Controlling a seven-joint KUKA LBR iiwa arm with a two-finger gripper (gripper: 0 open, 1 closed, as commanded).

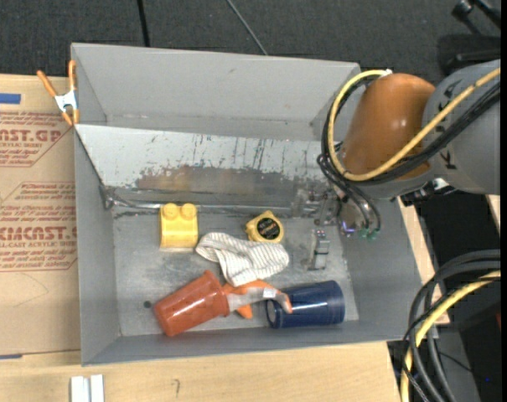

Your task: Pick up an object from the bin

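One blue cup [310,304] near bin [194,82] front edge; pincer [318,254] on left wall.

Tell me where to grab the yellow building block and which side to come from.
Take the yellow building block across its flat left and right faces, coming straight down. It lies apart from the other things, with bare bin floor on both sides. Its two studs sit at the back-wall end, which is likely a poorer grip.
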